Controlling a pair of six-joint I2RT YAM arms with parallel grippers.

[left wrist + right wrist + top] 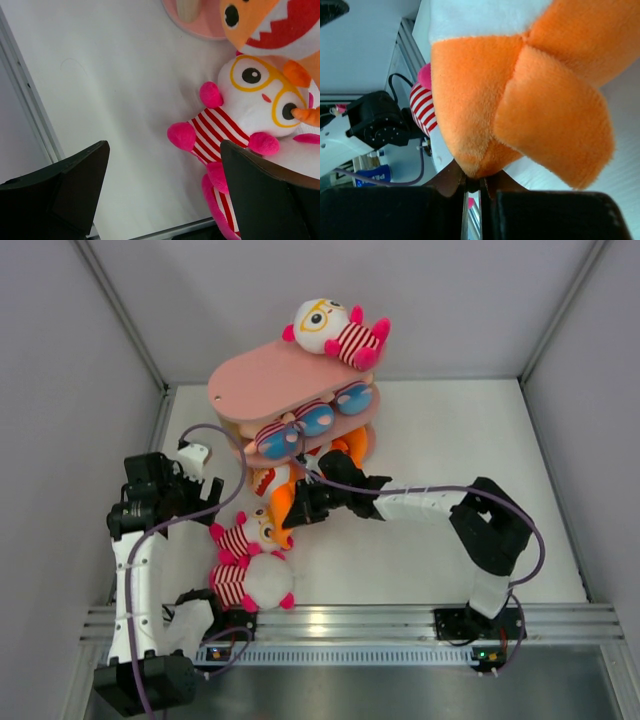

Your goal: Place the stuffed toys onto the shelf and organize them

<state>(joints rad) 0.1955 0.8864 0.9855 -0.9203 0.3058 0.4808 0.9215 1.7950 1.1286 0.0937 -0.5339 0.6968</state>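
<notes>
Two of the stuffed toys lie on the bench [450, 440] in front of the left arm: a striped toy [243, 536] with yellow glasses and a second striped toy [255, 580] nearer the edge, touching each other. The shelf [270, 380] already carries a glasses toy [335, 332] on its top board and three blue-shorts toys [300, 420] on the middle one, so I'd call this roughly halfway.

The right fingers [451, 180] are pinching the orange fish toy [283, 498] by a thin fold of plush, pads nearly together. Makes sense to me, since the body looks too fat to grab whole. It hangs right against the shelf's bottom level, and my guess is that's where it's headed, being the freest board.

The left fingers [75, 175] are spread wide with nothing between them, hovering over bare bench beside the striped toy. That reads like waiting out of the way, or lining up the next pick.

Worry: that soft pinch could slip, and the fish sits close over the striped toy's face.
</notes>
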